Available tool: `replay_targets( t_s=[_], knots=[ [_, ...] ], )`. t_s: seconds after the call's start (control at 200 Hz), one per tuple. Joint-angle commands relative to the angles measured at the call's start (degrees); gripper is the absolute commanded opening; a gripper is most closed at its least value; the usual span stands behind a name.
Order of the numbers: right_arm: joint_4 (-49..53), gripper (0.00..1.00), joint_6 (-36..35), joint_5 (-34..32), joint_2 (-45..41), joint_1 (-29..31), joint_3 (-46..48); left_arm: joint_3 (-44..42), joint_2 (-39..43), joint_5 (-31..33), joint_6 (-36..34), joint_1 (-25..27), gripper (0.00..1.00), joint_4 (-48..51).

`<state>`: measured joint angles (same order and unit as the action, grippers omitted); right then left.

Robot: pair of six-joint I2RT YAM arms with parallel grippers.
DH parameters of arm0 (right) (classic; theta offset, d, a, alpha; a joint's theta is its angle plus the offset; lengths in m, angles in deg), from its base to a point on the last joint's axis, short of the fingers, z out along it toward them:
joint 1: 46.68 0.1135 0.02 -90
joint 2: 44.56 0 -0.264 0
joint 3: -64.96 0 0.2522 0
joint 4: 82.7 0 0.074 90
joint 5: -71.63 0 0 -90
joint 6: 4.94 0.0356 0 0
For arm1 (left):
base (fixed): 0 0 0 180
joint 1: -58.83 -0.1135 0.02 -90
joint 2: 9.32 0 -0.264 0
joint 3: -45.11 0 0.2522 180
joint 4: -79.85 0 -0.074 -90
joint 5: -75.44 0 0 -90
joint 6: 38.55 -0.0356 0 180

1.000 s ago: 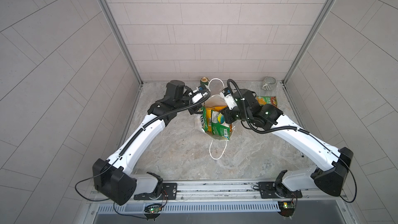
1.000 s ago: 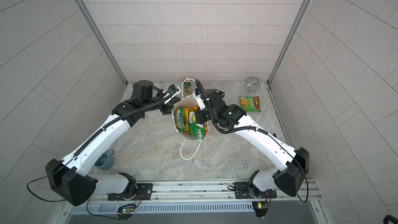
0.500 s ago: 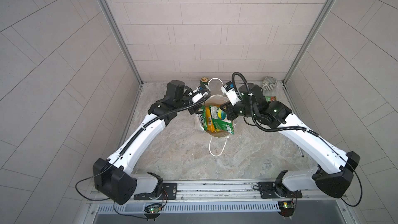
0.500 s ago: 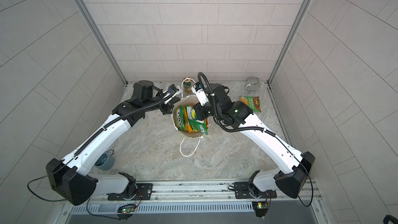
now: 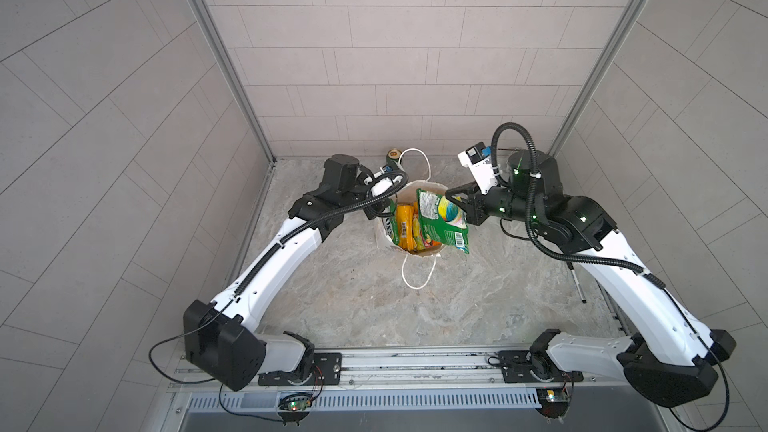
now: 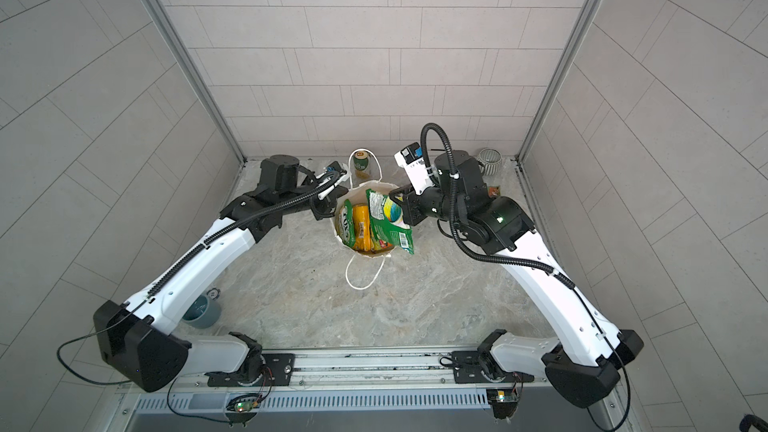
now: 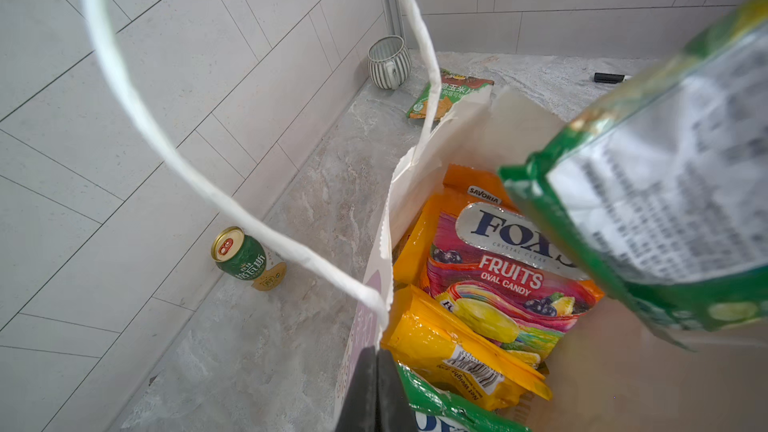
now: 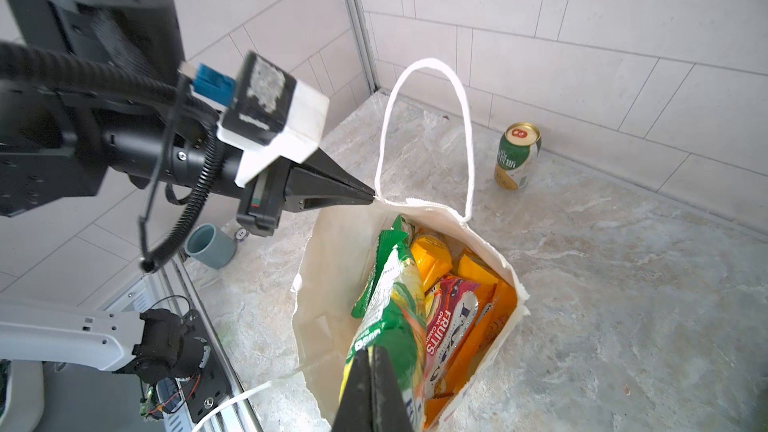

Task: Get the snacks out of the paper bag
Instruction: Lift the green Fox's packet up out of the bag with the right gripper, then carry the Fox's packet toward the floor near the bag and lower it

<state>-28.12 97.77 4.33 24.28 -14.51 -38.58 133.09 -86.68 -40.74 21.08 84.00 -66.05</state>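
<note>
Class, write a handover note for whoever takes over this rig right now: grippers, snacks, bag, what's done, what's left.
Left gripper: shut on the paper bag rim.
Right gripper: shut on a green packet, raised over the bag's mouth.
Done: another green packet lies on the table near the striped mug.
Left: set the held packet down, then take out the FOX'S fruits packet, the yellow-orange packets and the last green packet from the bag.

Tops overhead, wrist cams close; all share bag (image 8: 328,284).
</note>
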Motion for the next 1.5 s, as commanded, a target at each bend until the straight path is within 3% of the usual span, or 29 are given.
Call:
replay_targets(
  t_s=[0.0,0.385,0.69,0.861,1.006,1.261,1.496],
  knots=[
    [-3.2,0.00,1.3,3.5,-3.4,-1.4,-1.6,0.4,0.0,-0.5,0.9,0.4,0.00,-2.0],
    [-6.1,0.00,4.4,2.4,-8.7,-7.8,-0.7,-0.4,0.6,-0.5,0.9,0.4,0.00,-2.3],
    [-3.3,0.00,5.0,-13.7,-9.7,-12.7,1.9,-0.5,0.6,-0.7,0.8,0.3,0.00,-2.4],
    [1.5,0.00,4.3,-24.9,-6.4,-14.6,5.7,-0.4,0.7,-0.2,0.6,0.3,0.00,-2.2],
    [4.1,0.00,3.5,-26.8,-1.3,-14.6,10.4,-0.5,0.4,0.1,0.4,0.3,0.00,-2.3],
    [-1.7,0.00,0.7,-29.0,6.3,-14.5,16.2,0.1,-0.5,-1.0,0.8,0.3,0.00,-2.6],
    [-3.4,0.00,1.8,-31.3,14.3,-14.5,13.8,-0.2,-0.4,-0.7,0.8,0.3,0.00,-2.8]
  ],
)
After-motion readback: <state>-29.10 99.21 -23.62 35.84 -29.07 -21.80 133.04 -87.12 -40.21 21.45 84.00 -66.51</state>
